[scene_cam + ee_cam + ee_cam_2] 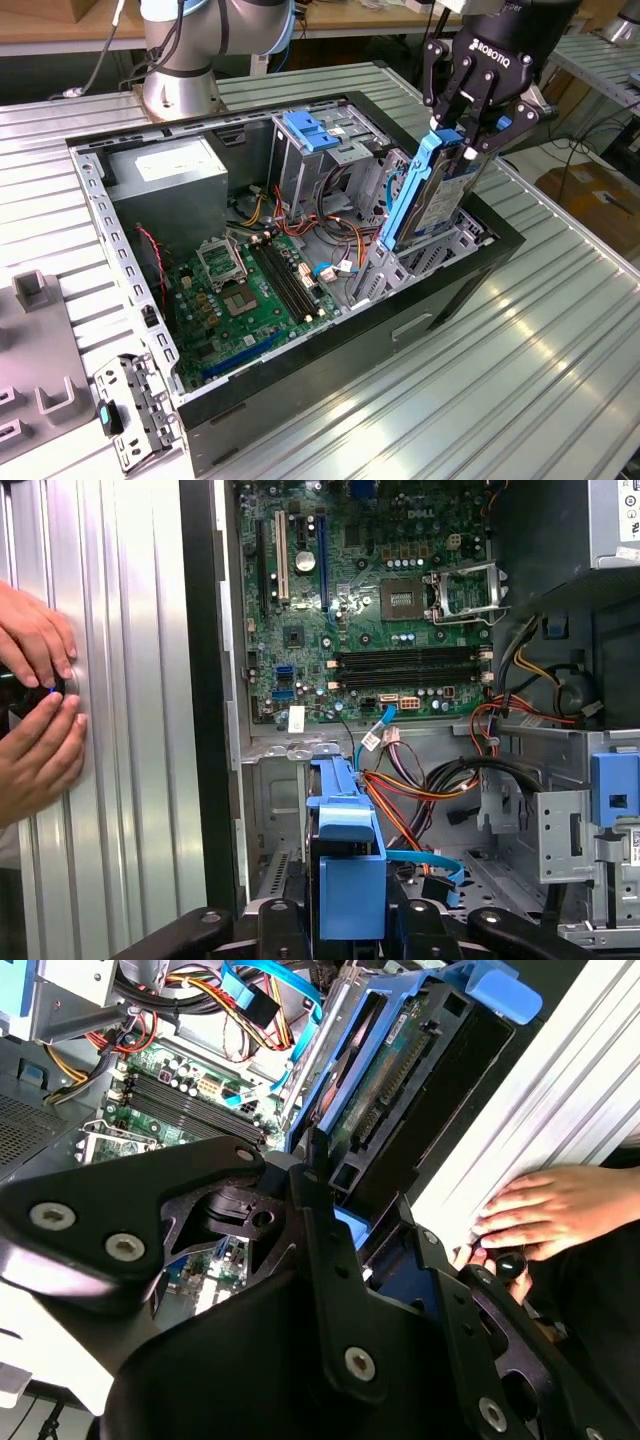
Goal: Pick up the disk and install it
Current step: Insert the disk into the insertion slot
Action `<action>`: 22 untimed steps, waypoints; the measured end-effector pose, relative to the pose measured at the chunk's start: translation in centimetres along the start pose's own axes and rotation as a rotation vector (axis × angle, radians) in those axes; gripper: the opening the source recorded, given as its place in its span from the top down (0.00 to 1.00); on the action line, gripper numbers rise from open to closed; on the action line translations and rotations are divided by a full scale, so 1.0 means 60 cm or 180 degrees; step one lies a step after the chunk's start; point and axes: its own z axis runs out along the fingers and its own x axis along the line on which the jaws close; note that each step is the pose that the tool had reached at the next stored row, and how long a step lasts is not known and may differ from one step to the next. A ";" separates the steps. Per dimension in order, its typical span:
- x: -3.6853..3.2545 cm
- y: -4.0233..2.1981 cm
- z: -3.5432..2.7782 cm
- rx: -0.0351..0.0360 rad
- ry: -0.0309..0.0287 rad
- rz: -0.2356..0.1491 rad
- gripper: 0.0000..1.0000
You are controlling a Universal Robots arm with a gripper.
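— Where is the disk?

— The disk (425, 205) stands on edge and tilted. Its lower end is down inside the metal bay at the corner of the open computer case (300, 400) toward the exterior view's right, and its upper end rises above the case rim.

— And the tool?

— The tool (458, 138) is clenched on the disk's upper end, one finger on each side of the blue rails. In the first wrist view, the blue rail sits between the fingers.

— What else is in the case?

— A green motherboard (245, 295) lies on its floor, with a grey power supply (165, 172) in the far corner. A blue latch (308, 130) sits atop the drive cage (300, 170).

— Anyone nearby?

— In the first wrist view, a person's hand (35, 635) rests on the ribbed table (540, 350) beside the case.
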 end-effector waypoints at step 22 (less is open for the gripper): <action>-0.003 0.002 0.079 0.0000 0.0000 0.0000 0.89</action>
